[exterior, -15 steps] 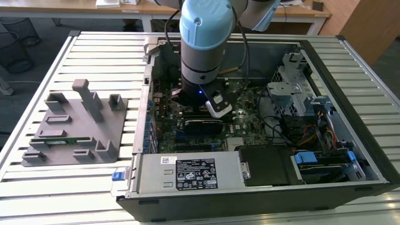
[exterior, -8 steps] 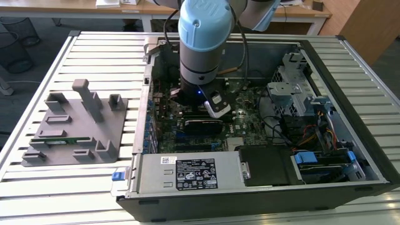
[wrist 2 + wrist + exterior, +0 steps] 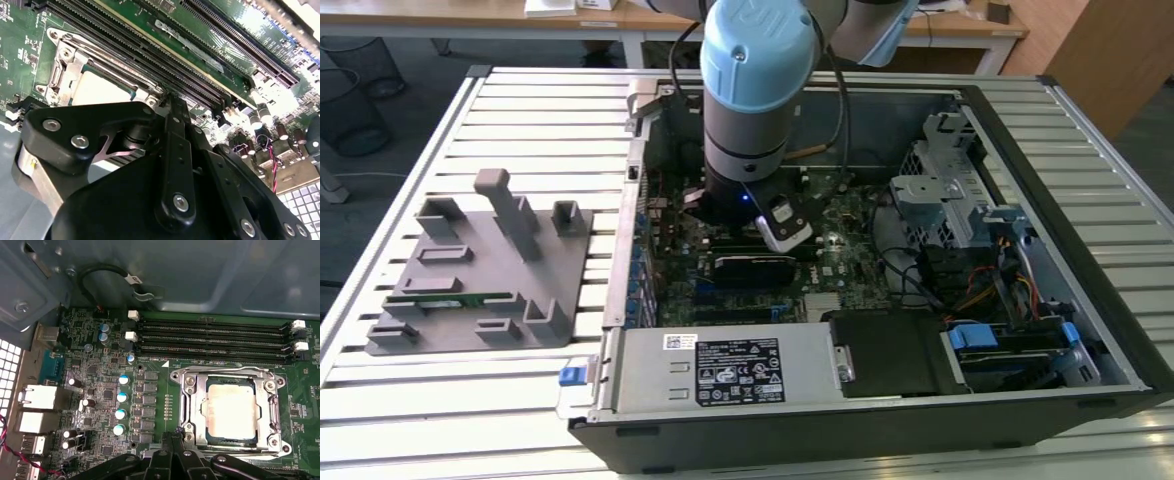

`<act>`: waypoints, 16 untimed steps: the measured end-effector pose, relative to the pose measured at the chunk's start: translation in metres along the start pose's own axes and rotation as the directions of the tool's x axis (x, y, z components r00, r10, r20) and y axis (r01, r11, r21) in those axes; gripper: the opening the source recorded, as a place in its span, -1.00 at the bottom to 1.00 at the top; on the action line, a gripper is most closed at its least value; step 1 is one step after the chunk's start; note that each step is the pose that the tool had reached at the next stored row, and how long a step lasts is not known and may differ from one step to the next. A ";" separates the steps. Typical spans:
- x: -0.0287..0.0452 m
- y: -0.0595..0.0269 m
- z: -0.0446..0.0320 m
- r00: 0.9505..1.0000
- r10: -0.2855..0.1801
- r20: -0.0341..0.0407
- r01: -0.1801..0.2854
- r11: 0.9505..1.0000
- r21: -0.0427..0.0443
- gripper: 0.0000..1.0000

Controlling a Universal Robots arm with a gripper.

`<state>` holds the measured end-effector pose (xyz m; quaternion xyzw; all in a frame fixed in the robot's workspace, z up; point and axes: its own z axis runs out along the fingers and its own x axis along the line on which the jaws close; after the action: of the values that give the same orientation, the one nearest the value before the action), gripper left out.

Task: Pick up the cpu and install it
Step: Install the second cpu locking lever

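Gripper (image 3: 176, 440): black metal linkage with bolted joints, seen lowered inside the open computer case; the fingers (image 3: 176, 150) are drawn together to a narrow tip and nothing is held between them. The tip is seen just beside the socket frame's near edge.

Cpu (image 3: 231, 410): a small flat square with a pale silvery-grey metal top is seen lying inside the socket, level, apart from the gripper tip; in the second wrist view its pale face (image 3: 100, 90) shows just beyond the linkage.

Socket frame (image 3: 187, 407): shiny stamped metal, rectangular, standing open around the chip, with screws at its corners.

Memory slots (image 3: 215, 340): four long black parallel slots are counted beside the socket, with white latches at their ends.

Motherboard (image 3: 100, 390): green, densely populated; four blue-topped round capacitors (image 3: 122, 397) are lined up in a column near the socket.

Arm (image 3: 754, 90): a pale blue and grey cylinder, pointed down into the case.

Computer case (image 3: 1067, 290): dark sheet metal, lying open on the slatted table (image 3: 520, 110).

Fixture (image 3: 480, 270): grey plastic, blocky, near the table's edge at the exterior view's left; one thin green memory stick (image 3: 447, 297) is laid on it.
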<state>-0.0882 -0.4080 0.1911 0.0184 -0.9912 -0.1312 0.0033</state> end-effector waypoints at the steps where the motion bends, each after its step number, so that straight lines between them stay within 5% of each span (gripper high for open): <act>1: 0.0001 0.0000 0.0000 1.000 0.000 0.000 0.000 1.000 0.000 -0.79; 16: 0.0003 0.0055 -0.0189 1.000 0.000 0.001 0.000 1.000 -0.001 -0.79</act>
<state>-0.0885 -0.4076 0.2108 0.0184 -0.9911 -0.1319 0.0028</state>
